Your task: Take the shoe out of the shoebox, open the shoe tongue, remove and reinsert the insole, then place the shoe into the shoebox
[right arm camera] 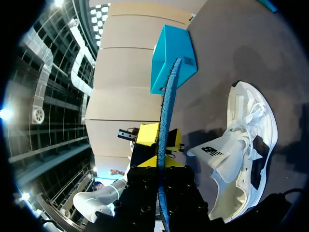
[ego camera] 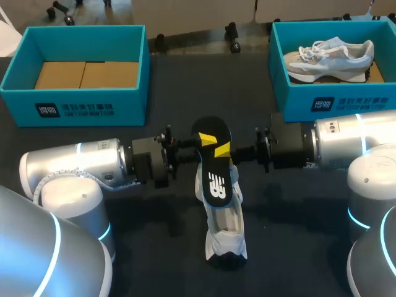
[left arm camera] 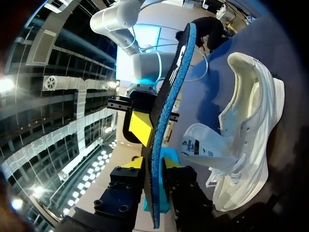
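**Insole held over the shoe by the right arm**

Both arms meet at the middle of the worktop with the black insole between them. The left end effector is still closing on the insole, which stands edge-on between its fingers. The right end effector grips the same stretch from the opposite side, so the two sets of yellow tips sit just beside each other. Neither arm is nearer, but only the right one holds the insole so far.

The white shoe lies on the worktop directly below, on the robot's side of the grip. Its tongue is folded out and its opening is exposed. The insole's long axis runs away from the robot and nearly in line with the shoe's length. Its near end dips over the opening, but I cannot tell whether it touches inside.

Reinserting would likely mean sliding the insole along that shared axis, down and toward the robot.

The left box stands open and without a shoe. The right box holds a second shoe.
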